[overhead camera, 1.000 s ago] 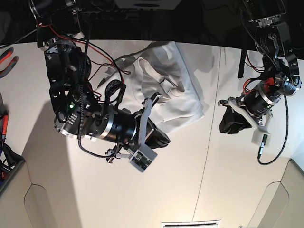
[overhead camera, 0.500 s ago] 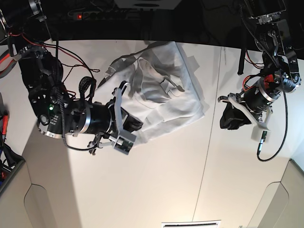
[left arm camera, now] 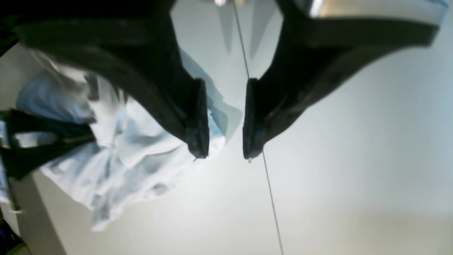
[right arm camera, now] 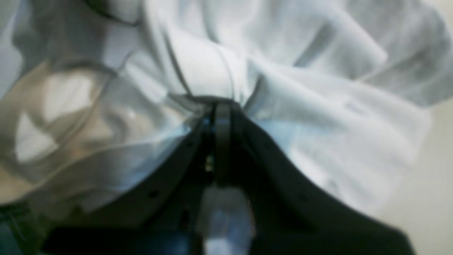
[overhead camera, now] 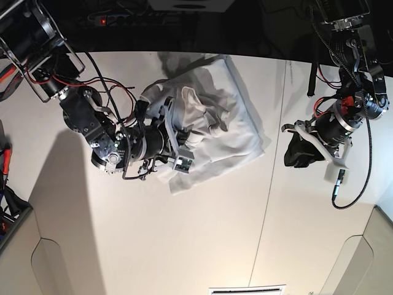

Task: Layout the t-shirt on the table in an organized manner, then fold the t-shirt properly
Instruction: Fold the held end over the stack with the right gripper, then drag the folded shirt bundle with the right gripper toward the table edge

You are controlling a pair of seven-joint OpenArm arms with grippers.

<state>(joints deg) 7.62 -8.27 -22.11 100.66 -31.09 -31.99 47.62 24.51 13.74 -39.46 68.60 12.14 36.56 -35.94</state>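
Your right claw (right arm camera: 221,117) pinches a fold of the crumpled t-shirt (overhead camera: 218,117), while your left claw (left arm camera: 224,141), spread and empty, hangs well apart toward its far side.

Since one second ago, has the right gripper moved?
Yes. In the base view the right gripper has moved up the picture, from the bare table toward its dark far edge, onto the t-shirt, and is shut on it.

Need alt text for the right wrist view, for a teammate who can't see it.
The right gripper, jaws closed, pinches a bunched fold of the white t-shirt, which fills nearly the whole blurry frame in rumpled folds. A strip of the pale table shows at the right edge.
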